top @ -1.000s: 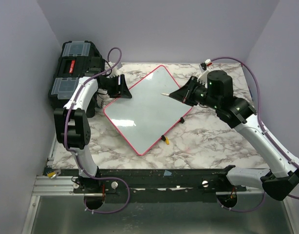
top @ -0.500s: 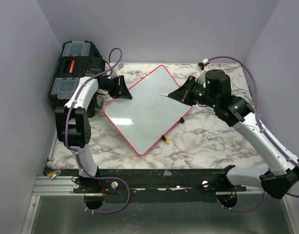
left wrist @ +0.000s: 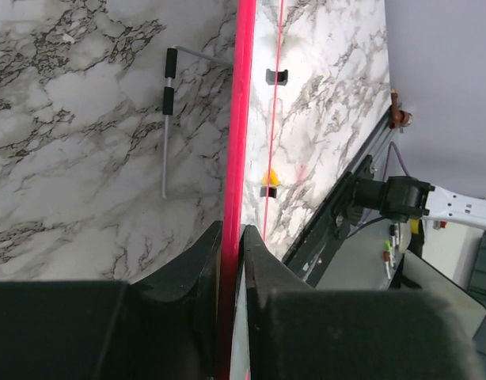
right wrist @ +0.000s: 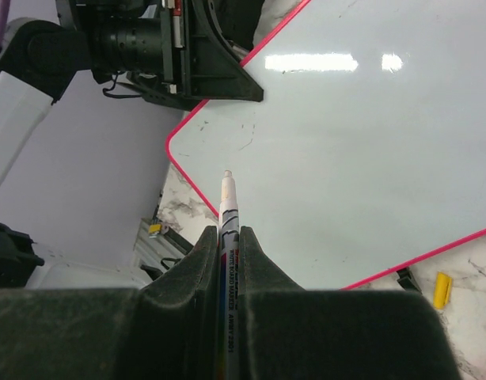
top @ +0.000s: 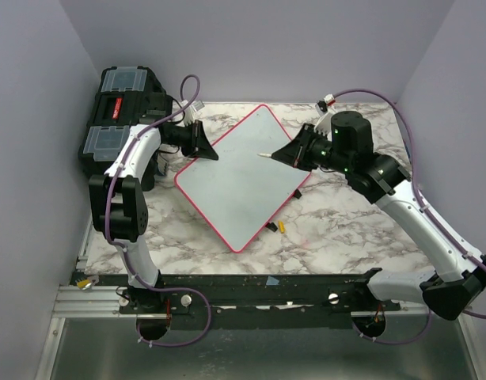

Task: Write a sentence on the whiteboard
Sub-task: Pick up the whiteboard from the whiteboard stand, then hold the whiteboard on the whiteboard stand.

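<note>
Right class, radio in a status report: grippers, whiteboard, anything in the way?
Left gripper shut on whiteboard edge. Right gripper shut on marker, tip over whiteboard. Surface blank, no sentence yet. Nothing lying on it.

SITE: robot test cell, laboratory type | WALLS: plain lilac panels (top: 251, 47) enclosing back and both sides | BENCH: marble-pattern tabletop (top: 338, 229), centre | MOUNT: aluminium rail (top: 93, 297), lower left | STORAGE: black toolbox (top: 120, 119), upper left
</note>
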Controlling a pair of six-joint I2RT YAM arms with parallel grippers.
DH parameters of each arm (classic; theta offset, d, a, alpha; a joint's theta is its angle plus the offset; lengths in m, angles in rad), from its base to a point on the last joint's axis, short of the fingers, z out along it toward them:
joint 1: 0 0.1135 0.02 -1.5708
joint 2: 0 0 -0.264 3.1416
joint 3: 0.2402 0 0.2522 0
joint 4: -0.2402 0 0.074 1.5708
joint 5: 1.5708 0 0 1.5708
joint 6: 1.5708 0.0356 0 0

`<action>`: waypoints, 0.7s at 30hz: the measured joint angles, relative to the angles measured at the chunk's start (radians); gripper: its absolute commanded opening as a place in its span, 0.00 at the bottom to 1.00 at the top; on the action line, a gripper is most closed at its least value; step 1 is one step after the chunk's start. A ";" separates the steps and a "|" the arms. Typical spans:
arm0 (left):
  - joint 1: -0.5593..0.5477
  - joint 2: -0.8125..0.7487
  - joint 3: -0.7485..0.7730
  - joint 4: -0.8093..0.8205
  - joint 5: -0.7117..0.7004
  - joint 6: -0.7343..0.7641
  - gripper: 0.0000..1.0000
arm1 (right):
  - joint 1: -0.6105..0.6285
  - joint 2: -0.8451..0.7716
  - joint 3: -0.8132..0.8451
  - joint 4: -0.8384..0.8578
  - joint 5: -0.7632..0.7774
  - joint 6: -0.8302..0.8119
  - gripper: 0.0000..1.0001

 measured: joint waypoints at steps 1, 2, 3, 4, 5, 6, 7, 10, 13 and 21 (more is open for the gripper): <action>-0.003 -0.004 0.000 0.000 0.000 0.002 0.00 | 0.000 0.005 0.002 0.000 -0.005 -0.012 0.01; -0.007 -0.010 0.000 0.001 -0.001 0.004 0.00 | 0.000 0.011 0.004 -0.003 -0.009 -0.025 0.01; -0.009 -0.013 0.000 0.001 -0.002 0.005 0.00 | 0.000 0.017 0.006 -0.004 -0.012 -0.037 0.01; -0.014 -0.022 -0.001 0.001 -0.008 0.007 0.00 | 0.000 0.026 0.011 -0.008 -0.016 -0.053 0.01; -0.017 -0.029 -0.002 0.001 -0.013 0.008 0.00 | 0.000 0.036 0.018 -0.013 -0.019 -0.070 0.01; -0.022 -0.037 -0.004 0.001 -0.019 0.010 0.00 | 0.001 0.047 0.024 -0.016 -0.021 -0.088 0.01; -0.027 -0.046 -0.006 0.003 -0.026 0.015 0.00 | 0.005 0.058 0.031 -0.021 -0.021 -0.106 0.01; -0.041 -0.071 -0.013 0.006 -0.052 0.021 0.00 | 0.036 0.092 0.053 -0.038 -0.011 -0.166 0.01; -0.058 -0.105 -0.026 0.010 -0.097 0.027 0.00 | 0.085 0.117 0.068 -0.049 0.002 -0.215 0.01; -0.101 -0.234 -0.153 0.097 -0.178 0.016 0.00 | 0.138 0.112 0.050 -0.040 0.011 -0.289 0.01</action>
